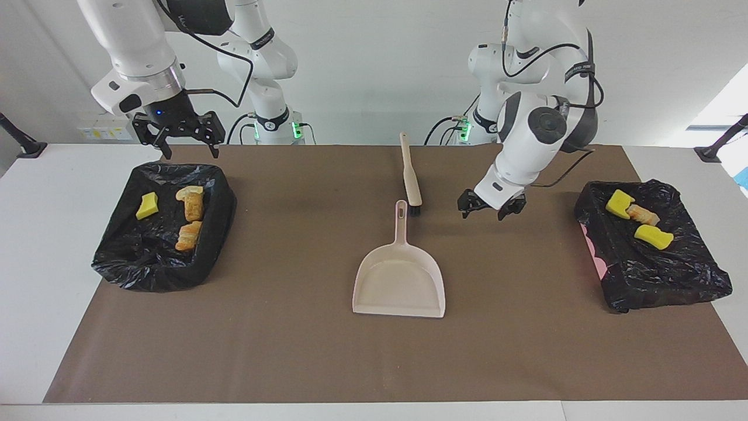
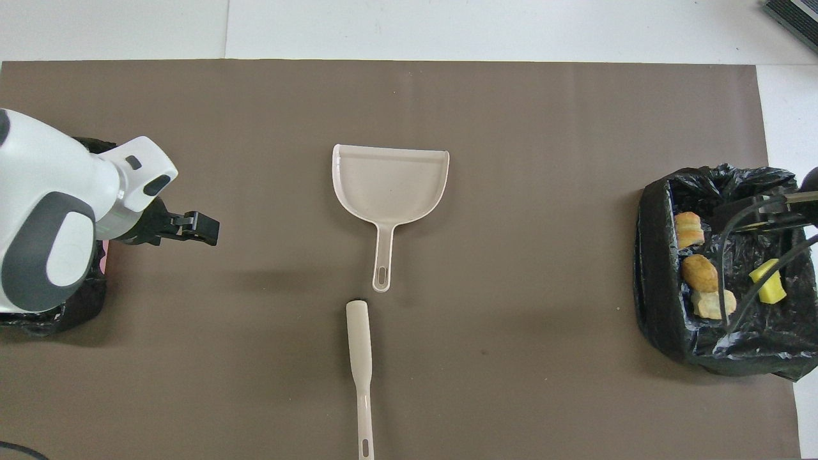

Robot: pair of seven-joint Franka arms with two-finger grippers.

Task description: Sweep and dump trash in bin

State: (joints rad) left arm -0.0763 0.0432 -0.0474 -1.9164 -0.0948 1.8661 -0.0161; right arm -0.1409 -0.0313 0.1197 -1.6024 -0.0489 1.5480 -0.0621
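Observation:
The trash lies in two black-bagged bins. The bin (image 1: 146, 275) at the right arm's end holds a yellow sponge piece (image 1: 147, 206) and three bread chunks (image 1: 191, 202). The bin (image 1: 666, 280) at the left arm's end holds two yellow pieces (image 1: 653, 237) and a bread chunk (image 1: 643, 215). My right gripper (image 1: 191, 153) hangs open and empty over that first bin's edge nearest the robots. My left gripper (image 1: 483, 215) is open and empty over the mat, between the dustpan (image 1: 399, 280) and the bin at its own end. In the overhead view the left gripper (image 2: 201, 227) juts out from the arm.
The beige dustpan (image 2: 390, 182) lies mid-mat with its handle toward the robots. The beige brush (image 2: 360, 358) lies in line with it, nearer the robots. The left arm hides most of its bin (image 2: 38, 316) from above. A brown mat (image 1: 292, 351) covers the table.

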